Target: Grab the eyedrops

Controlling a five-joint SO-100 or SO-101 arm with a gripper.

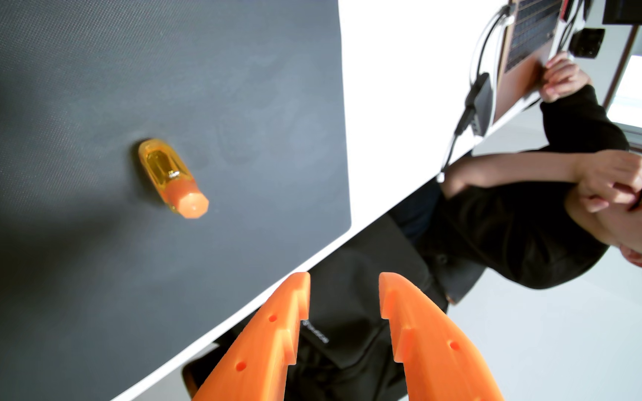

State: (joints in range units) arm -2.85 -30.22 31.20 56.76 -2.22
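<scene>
A: Gripper?
B: Orange plastic two-finger gripper, wrist view, bottom edge. Jaws spread, nothing between them, tips past the white table edge.
A: Eyedrops?
B: Small amber eyedrop bottle with orange cap, lying on its side on the dark grey mat, up-left of the gripper, well apart. A person in a black sleeve sits beyond.
</scene>
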